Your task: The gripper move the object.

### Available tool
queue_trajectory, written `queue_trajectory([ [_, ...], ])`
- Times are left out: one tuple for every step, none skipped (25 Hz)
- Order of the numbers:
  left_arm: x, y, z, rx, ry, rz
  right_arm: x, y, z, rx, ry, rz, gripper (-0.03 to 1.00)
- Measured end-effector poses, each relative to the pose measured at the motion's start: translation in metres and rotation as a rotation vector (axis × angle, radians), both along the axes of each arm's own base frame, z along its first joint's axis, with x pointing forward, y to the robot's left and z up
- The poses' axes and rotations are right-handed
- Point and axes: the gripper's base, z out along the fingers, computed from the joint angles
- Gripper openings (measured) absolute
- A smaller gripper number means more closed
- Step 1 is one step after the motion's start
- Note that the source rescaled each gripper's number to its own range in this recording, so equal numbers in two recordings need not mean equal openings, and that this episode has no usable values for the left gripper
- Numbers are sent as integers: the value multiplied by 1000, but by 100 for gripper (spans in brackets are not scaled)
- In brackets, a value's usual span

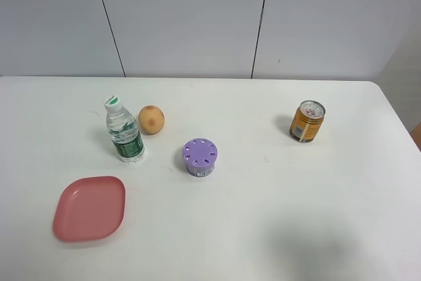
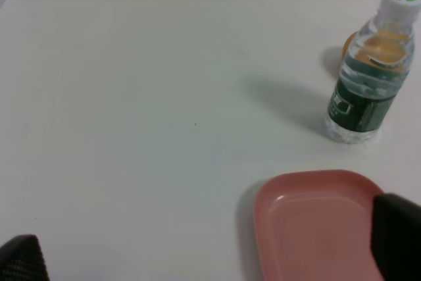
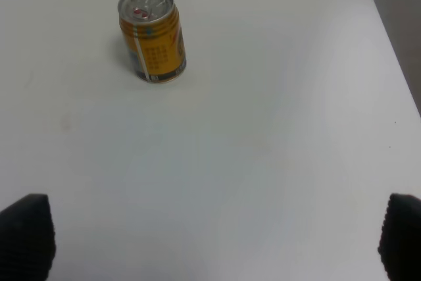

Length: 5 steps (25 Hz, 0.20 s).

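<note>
The clear water bottle (image 1: pixel 123 131) with a green label and white-green cap stands upright on the left half of the white table. It also shows in the left wrist view (image 2: pixel 368 70), far ahead of my left gripper (image 2: pixel 209 249). The left gripper is open and empty, with only its black fingertips (image 2: pixel 395 235) showing. My right gripper (image 3: pixel 214 238) is open and empty too, its fingertips (image 3: pixel 26 236) wide apart, and it faces the orange can. Neither arm shows in the exterior high view.
A pink plate (image 1: pixel 89 207) (image 2: pixel 316 222) lies in front of the bottle. A round yellowish fruit (image 1: pixel 151 120) sits just right of the bottle. A purple round container (image 1: pixel 199 156) stands mid-table. An orange drink can (image 1: pixel 307 121) (image 3: pixel 152 34) stands at the right.
</note>
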Motion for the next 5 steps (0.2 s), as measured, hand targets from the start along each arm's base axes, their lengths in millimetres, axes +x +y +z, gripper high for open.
queue_trajectory([
  [0, 0, 0, 0, 0, 0, 0, 0, 0, 0, 0, 0, 100],
  [0, 0, 0, 0, 0, 0, 0, 0, 0, 0, 0, 0, 100],
  [0, 0, 0, 0, 0, 0, 0, 0, 0, 0, 0, 0, 100],
  [0, 0, 0, 0, 0, 0, 0, 0, 0, 0, 0, 0, 100],
  [0, 0, 0, 0, 0, 0, 0, 0, 0, 0, 0, 0, 100],
])
